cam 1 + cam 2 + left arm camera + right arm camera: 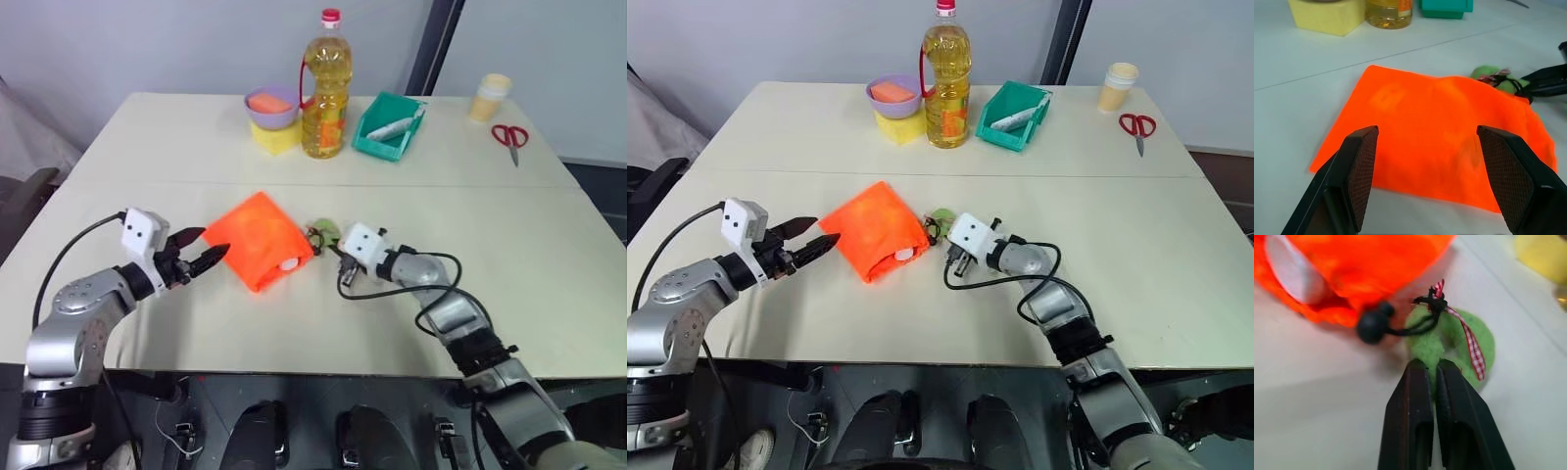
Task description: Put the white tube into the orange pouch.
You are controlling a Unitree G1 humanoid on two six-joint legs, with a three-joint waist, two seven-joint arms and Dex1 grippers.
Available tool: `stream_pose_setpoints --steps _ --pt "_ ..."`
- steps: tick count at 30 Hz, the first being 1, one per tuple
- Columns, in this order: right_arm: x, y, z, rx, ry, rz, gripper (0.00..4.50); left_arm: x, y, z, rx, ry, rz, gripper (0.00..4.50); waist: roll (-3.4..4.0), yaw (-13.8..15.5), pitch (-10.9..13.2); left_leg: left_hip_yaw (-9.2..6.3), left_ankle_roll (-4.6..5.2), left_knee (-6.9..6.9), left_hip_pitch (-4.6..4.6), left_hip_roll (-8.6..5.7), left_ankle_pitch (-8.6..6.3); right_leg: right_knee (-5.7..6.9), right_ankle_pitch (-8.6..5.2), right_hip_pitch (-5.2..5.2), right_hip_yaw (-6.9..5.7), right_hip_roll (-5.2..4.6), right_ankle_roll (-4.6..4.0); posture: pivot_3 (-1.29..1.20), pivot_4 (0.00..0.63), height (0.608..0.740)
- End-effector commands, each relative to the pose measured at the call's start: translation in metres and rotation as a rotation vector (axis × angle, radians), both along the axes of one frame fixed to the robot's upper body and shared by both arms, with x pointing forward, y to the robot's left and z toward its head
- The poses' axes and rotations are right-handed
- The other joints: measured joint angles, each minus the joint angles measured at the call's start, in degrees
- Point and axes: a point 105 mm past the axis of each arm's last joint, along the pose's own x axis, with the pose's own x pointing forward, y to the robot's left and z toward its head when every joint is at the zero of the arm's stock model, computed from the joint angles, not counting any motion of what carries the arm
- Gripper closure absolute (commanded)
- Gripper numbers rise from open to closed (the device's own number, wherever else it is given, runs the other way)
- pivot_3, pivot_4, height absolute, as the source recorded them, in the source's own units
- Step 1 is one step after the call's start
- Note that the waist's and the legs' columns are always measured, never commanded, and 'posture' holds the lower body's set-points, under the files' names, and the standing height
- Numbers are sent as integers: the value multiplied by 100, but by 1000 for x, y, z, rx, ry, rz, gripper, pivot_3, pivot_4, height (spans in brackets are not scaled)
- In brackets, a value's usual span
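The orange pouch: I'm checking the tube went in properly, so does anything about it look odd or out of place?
The white tube is not fully inside: its end shows at the mouth of the orange pouch, which lies flat on the table. The right gripper is shut on the green disc at the cord's end. The left gripper is open beside the pouch.

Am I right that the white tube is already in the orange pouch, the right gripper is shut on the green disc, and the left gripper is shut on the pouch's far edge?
Not quite: the left gripper is open, short of the orange pouch, as the left wrist view shows. The rest stands: white tube, right gripper, green disc.
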Motion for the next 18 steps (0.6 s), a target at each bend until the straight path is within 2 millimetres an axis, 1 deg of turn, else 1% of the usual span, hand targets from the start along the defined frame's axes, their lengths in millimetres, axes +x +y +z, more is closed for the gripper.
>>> stream_pose_setpoints --steps 1,5,8,10,13,15,18 --pt "-7 -18 33 2 -105 -27 4446 3 -9 10 -11 -43 -30 1046 0 -1 0 0 0 -1 0 0 0 -1 0 0 0 0 0 0 150 737" --pt "-25 -40 50 3 -111 -43 4446 7 -31 10 -37 -50 -102 1046 0 9 0 0 -1 -3 0 1 0 -1 0 0 0 0 0 0 150 737" --pt "-36 -54 54 -28 -103 -63 4446 12 -48 10 -62 -48 -154 1046 0 13 0 0 -1 -5 0 0 1 -2 0 0 0 0 0 0 150 737" --pt "-38 -61 56 -41 -106 -87 4446 14 -54 11 -75 -48 -174 1046 0 -7 0 0 0 -5 0 0 1 -3 0 0 0 0 0 0 150 737" --pt "-38 -81 60 -69 -121 -163 4446 21 -66 11 -115 -40 -208 1046 0 13 0 1 -2 -5 1 0 3 -2 1 0 -1 1 1 0 150 737" --pt "-37 -92 60 -81 -126 -210 4446 25 -70 9 -115 -34 -222 1046 -1 24 0 1 -1 -4 1 -1 4 -2 1 3 -3 2 2 0 150 737" --pt "-36 -104 59 -100 -133 -256 4446 30 -72 8 -106 -29 -235 1046 -2 25 1 3 0 -3 0 -3 4 -3 1 3 -3 3 3 0 150 737"
